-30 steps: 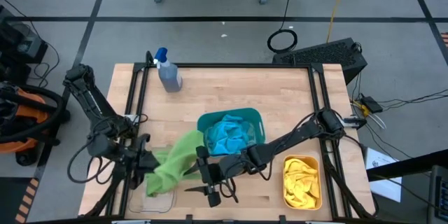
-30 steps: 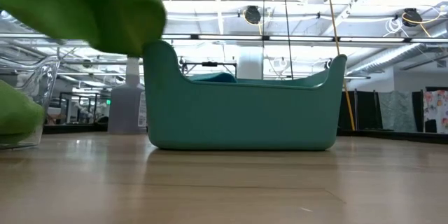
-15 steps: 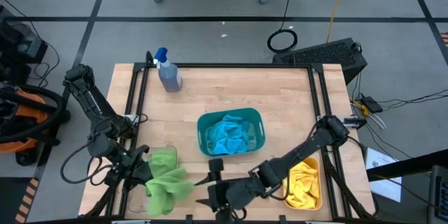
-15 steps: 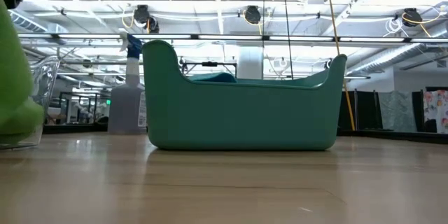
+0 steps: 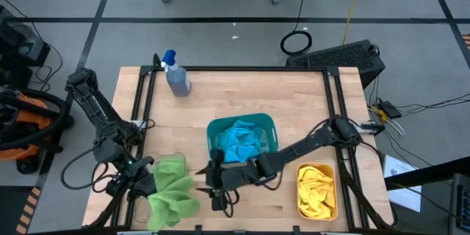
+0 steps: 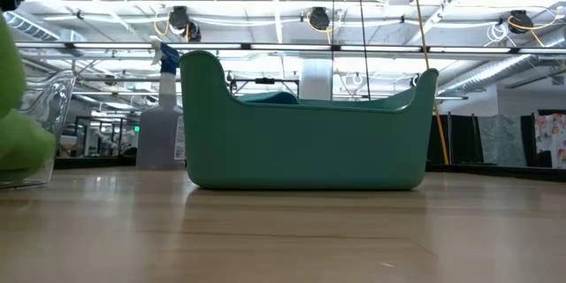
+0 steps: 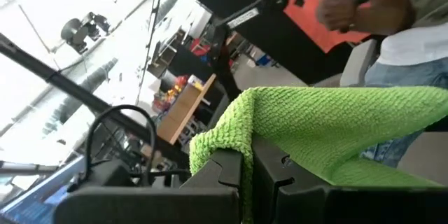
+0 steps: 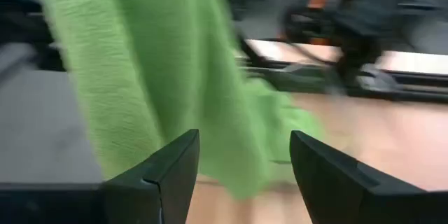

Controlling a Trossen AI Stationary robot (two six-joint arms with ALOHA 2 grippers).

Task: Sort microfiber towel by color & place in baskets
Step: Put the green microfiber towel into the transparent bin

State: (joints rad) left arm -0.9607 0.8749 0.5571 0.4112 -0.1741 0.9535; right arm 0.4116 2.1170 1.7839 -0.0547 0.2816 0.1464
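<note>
Green towel (image 5: 172,194) hangs clamped in our left end effector (image 5: 144,183) at lower left, over the clear basket (image 5: 163,160) by the bench (image 5: 250,88) edge; our right end effector (image 5: 215,189) gapes beside it

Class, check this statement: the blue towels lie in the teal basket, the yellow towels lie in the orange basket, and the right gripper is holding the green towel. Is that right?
Not quite: the left gripper, not the right, holds the green towel, as the left wrist view shows. The right gripper is open beside it. The blue towels do lie in the teal basket, the yellow towels in the orange basket.
</note>
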